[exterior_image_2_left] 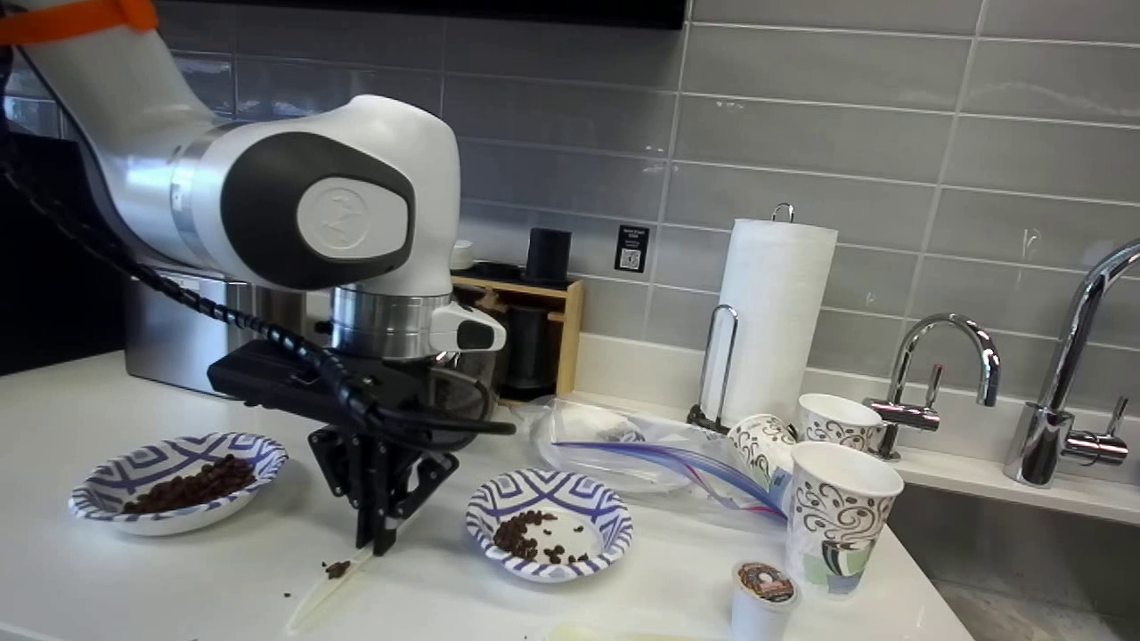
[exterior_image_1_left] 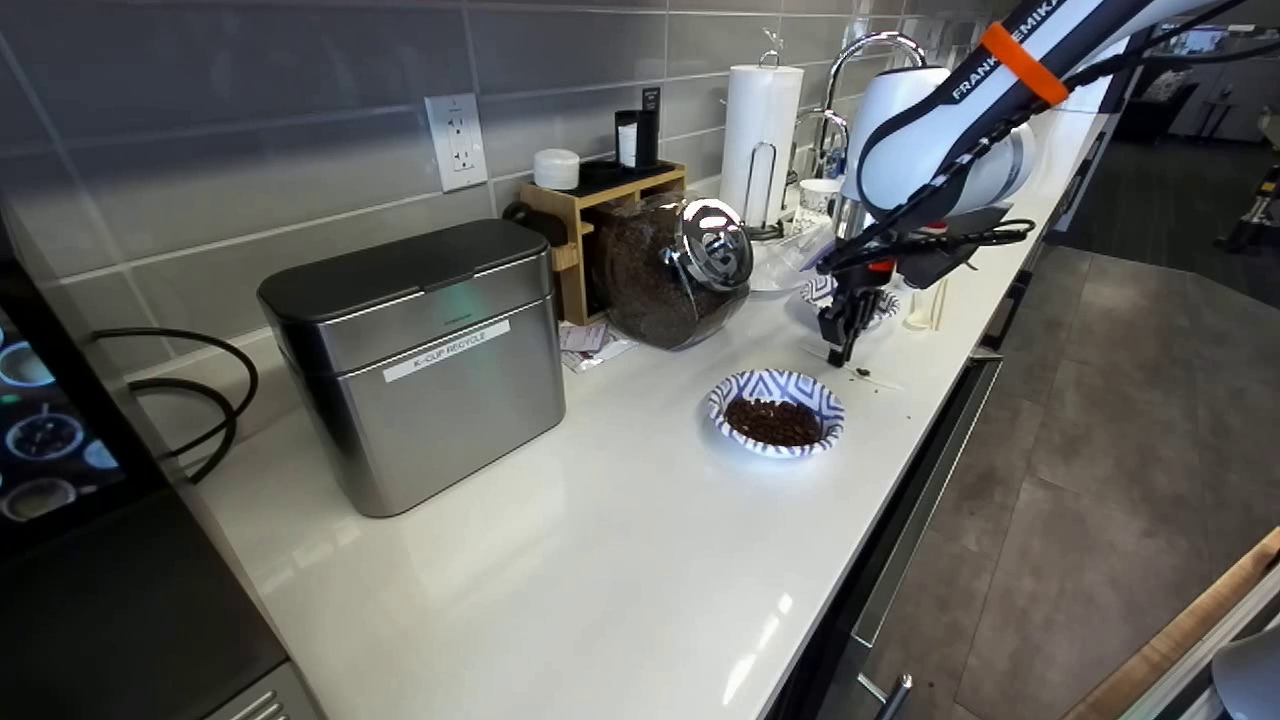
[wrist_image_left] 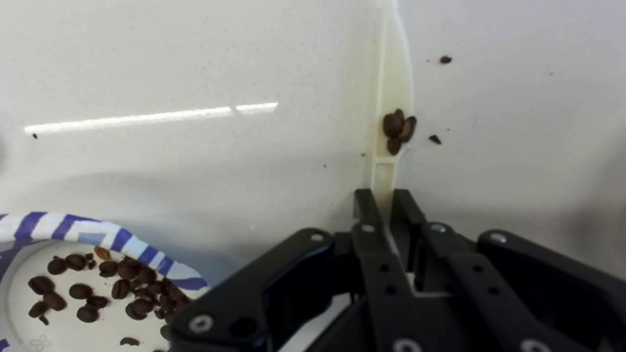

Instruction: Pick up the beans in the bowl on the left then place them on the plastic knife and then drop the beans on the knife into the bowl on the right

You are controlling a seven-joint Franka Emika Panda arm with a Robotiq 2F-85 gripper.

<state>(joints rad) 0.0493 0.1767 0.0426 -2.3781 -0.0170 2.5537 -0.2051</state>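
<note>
Gripper (wrist_image_left: 383,194) clamps plastic knife (wrist_image_left: 395,83), coffee beans (wrist_image_left: 392,125) on its blade

I have the fingers (wrist_image_left: 364,206) nearly together — pressed to both sides of the knife's handle. In the wrist view its long axis runs 6 to 12 o'clock, blade toward 12. In an exterior view it points between 7 and 8 — the fuller bowl (exterior_image_2_left: 183,451) near 10 o'clock from the gripper, the sparser bowl (exterior_image_2_left: 579,499) at 3. Whether the knife rests on the counter (exterior_image_2_left: 160,588), I cannot tell.
</note>
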